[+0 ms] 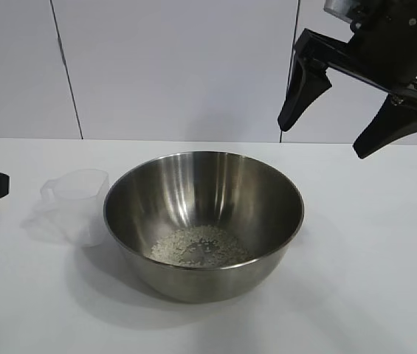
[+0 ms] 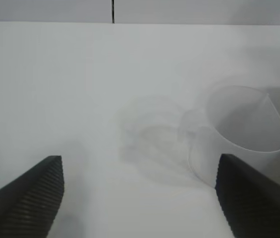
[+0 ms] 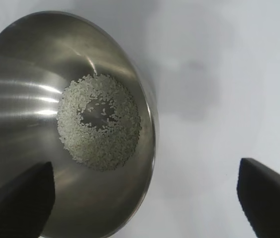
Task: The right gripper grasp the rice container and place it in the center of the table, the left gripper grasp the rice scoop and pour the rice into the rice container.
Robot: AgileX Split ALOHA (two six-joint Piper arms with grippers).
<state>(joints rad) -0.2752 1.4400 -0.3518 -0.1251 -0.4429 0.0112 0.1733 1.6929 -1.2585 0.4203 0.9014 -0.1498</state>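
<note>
**op_rig:** Starting at my tools. Right gripper (image 1: 356, 122) hangs in the air at about 1 o'clock from the bowl (image 1: 204, 221), fingers spread wide, holding nothing. Left gripper (image 2: 140, 198) is low near the table (image 1: 370, 280), out at 9 o'clock from the bowl, jaws also apart and empty. From outside only a black stub of it shows at the frame edge.

**grainbin:** Where's the scoop then?

**op_rig:** Scoop (image 1: 75, 203) sits upright on the table just beside the bowl's 9 o'clock side, close enough that I can't tell if they touch. Its wrist cam shows it ahead of the left fingers, nearer one fingertip, not between them. It looks empty to me. Rice (image 3: 99, 121) is a thin ring in the bottom of the bowl, which sits roughly mid-table.

**grainbin:** So basically done?

**op_rig:** That's my read: rice in, scoop down, both claws clear. If I had to pick things up again: the scoop is thin clear plastic, probably very light and a bit flexy, so I'd pinch across the wall near the rim gently or it'll squirt out or tip. The bowl is rigid polished steel, likely slick and heavier, so the rim is the only sane place to clamp, and I'd expect it to swing or slide.

**grainbin:** Arm pose?

**op_rig:** Right arm raised, claw pointing down toward the bowl's far side. Left is reaching in roughly level with the tabletop.
</note>
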